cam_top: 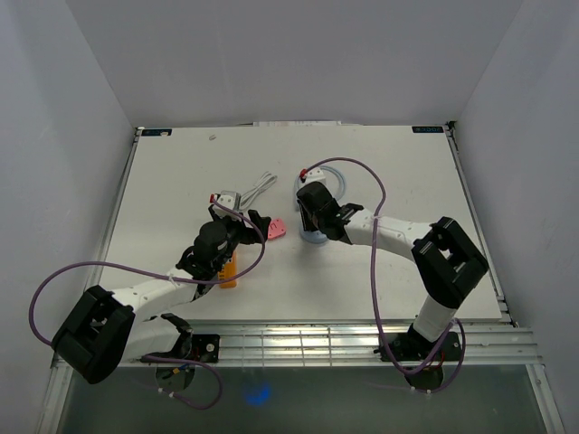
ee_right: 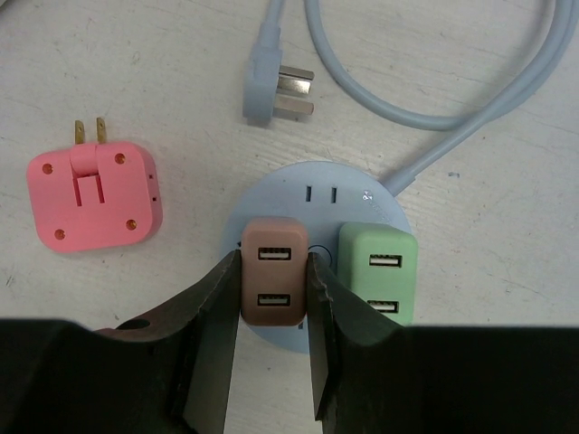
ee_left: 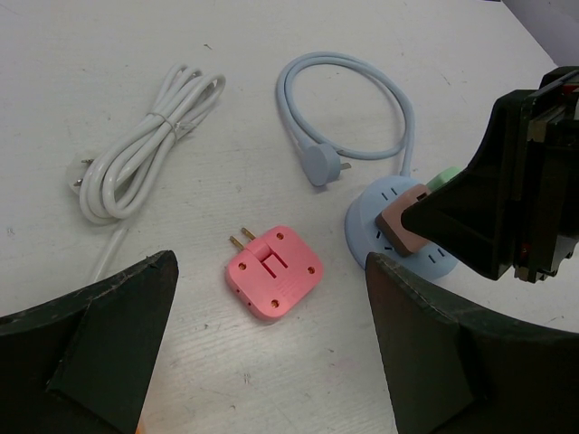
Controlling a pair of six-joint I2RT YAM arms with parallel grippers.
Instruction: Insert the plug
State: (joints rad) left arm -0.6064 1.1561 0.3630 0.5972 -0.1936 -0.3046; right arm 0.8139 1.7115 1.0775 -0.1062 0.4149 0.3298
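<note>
In the right wrist view the 2 fingers (ee_right: 213, 344) cover the sides of the brown plug (ee_right: 274, 280). The dark body behind them hides the near rim of the blue socket hub (ee_right: 280, 194) and the lower end of the green plug (ee_right: 380, 271). The hub's cable (ee_right: 322, 23) runs off the top edge. From above, the left arm (cam_top: 149, 294) mostly hides an orange object (cam_top: 229, 271).

A white worktop (cam_top: 181, 181) carries everything. The landmark is a round pale-blue socket hub (ee_right: 280, 190) standing flat on it. The hub's blue cable (ee_left: 409, 127) loops over the surface behind the hub and ends in a flat-pinned plug (ee_right: 271, 86) lying just behind it. Left of the hub, near but apart, lies a pink adapter (ee_right: 90, 197), back upward, its two pins pointing away. Farther left and behind rests a tied white cable bundle (ee_left: 145, 145). Well left and nearer, an orange object (cam_top: 229, 269) shows, partly hidden.
</note>
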